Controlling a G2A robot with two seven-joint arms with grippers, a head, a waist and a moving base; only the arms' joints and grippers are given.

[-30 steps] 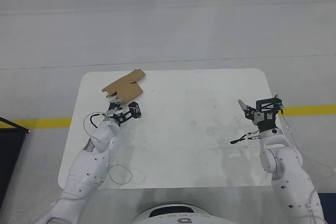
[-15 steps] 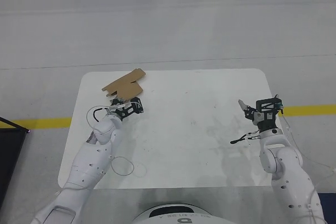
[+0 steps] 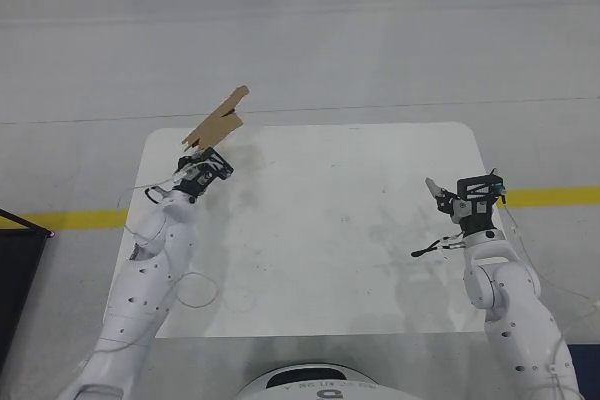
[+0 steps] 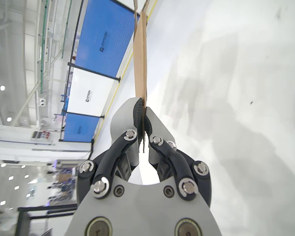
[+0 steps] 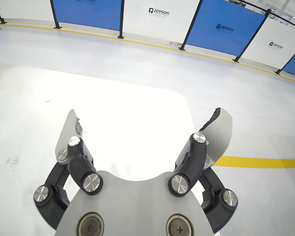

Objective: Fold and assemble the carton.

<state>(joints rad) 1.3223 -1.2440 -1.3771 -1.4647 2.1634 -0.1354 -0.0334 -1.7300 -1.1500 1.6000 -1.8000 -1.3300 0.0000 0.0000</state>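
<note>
Where the left gripper [image 4: 143, 110] closes, its two dark-padded fingers [image 4: 139, 114] clamp one edge of the carton [image 4: 140, 57], a flat brown cardboard blank. In the left wrist view the blank appears edge-on, running straight out from the jaws. Its two layers lie close together at the grip and part slightly at the far, ragged end.

In the top view the same gripper [image 3: 205, 166] sits at the far left corner of the table [image 3: 360, 240]. The carton [image 3: 218, 122] is lifted clear of the white surface. It slants away from the robot, and its free end lies past the table's far edge, over the grey floor [image 3: 380, 60]. No part of it rests on the table.

The right gripper [image 5: 144, 114] stands with its fingers spread wide and nothing between them. It hangs above the right part of the table [image 5: 113, 99], near the rounded far corner. From above, this gripper [image 3: 464, 186] lies close to the table's right edge, well apart from the carton and from the left arm.

Around the table, a yellow floor line [image 3: 80, 218] runs left and right at about the level of the two grippers. Blue and white fence panels [image 5: 159, 13] on black posts close off the floor beyond.
</note>
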